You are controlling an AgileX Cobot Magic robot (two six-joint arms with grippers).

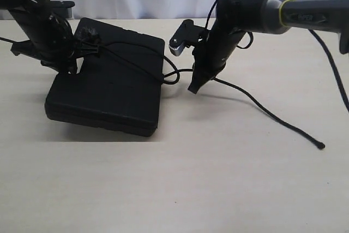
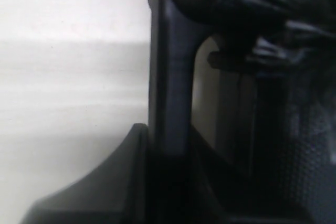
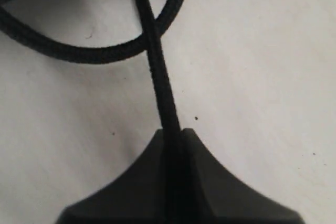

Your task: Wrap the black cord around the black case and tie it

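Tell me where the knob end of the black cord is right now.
In the exterior view, the black cord's knob end lies loose on the table at far right, well beyond the right gripper.

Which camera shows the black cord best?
The exterior view: the black cord runs across the black case and out to its free end. Right wrist shows only a close loop; left wrist is too blurred.

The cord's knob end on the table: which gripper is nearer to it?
Right. The right gripper is shut on the cord beside the case; the knob end lies beyond it. The left gripper is at the case's opposite side, farther away.
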